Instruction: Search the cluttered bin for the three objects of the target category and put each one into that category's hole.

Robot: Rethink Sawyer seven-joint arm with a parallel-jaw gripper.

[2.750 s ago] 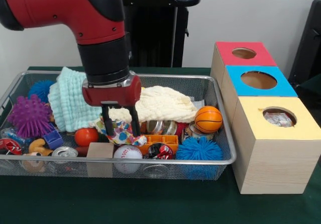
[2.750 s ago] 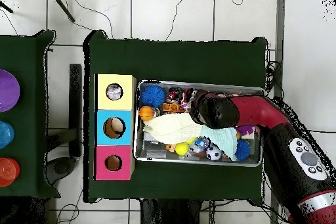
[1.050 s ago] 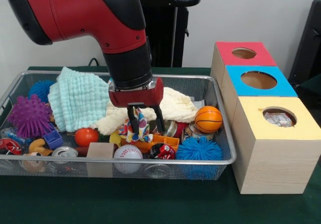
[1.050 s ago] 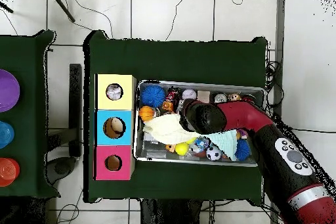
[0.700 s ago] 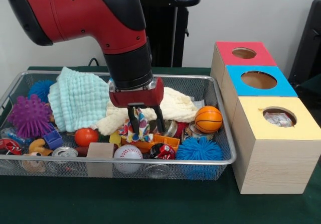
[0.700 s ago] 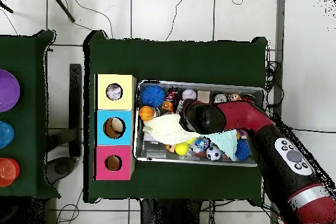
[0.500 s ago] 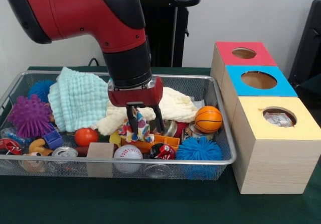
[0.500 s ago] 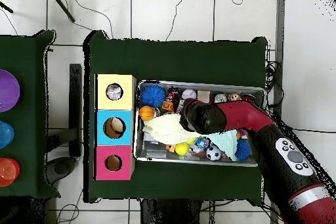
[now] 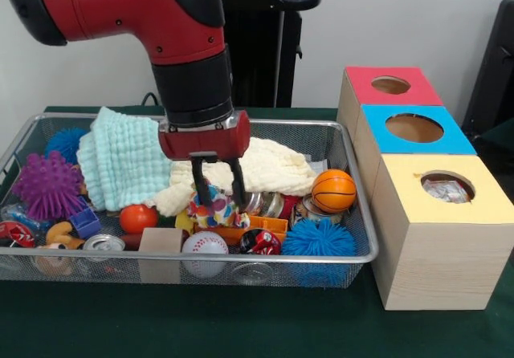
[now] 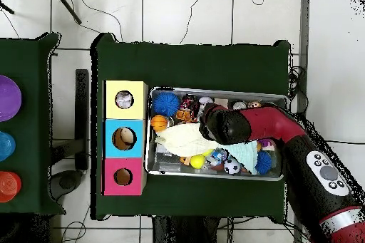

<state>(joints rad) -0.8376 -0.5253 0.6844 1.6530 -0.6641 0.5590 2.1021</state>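
Note:
My gripper (image 9: 218, 205) hangs inside the wire mesh bin (image 9: 325, 140), near its middle. Its fingers (image 9: 238, 185) are open around a small multicoloured patterned cloth (image 9: 214, 208), which sits just above the clutter. A mint green cloth (image 9: 120, 161) lies behind to the left and a cream cloth (image 9: 273, 165) behind to the right. Three boxes with holes stand right of the bin: red-topped (image 9: 391, 85), blue-topped (image 9: 414, 128) and yellow-topped (image 9: 447, 186). In the overhead view the arm's wrist (image 10: 221, 125) covers the gripper.
The bin also holds an orange basketball (image 9: 333, 191), blue spiky ball (image 9: 319, 237), baseball (image 9: 204, 246), orange ball (image 9: 138, 217), purple spiky ball (image 9: 46, 185), wooden block (image 9: 161, 242) and crushed cans (image 9: 259, 242). Something crumpled shows inside the yellow box's hole.
The gripper first moved right with the patterned cloth between its fingers, then in the last half second shifted left and rose a little, with its fingers open around the cloth.

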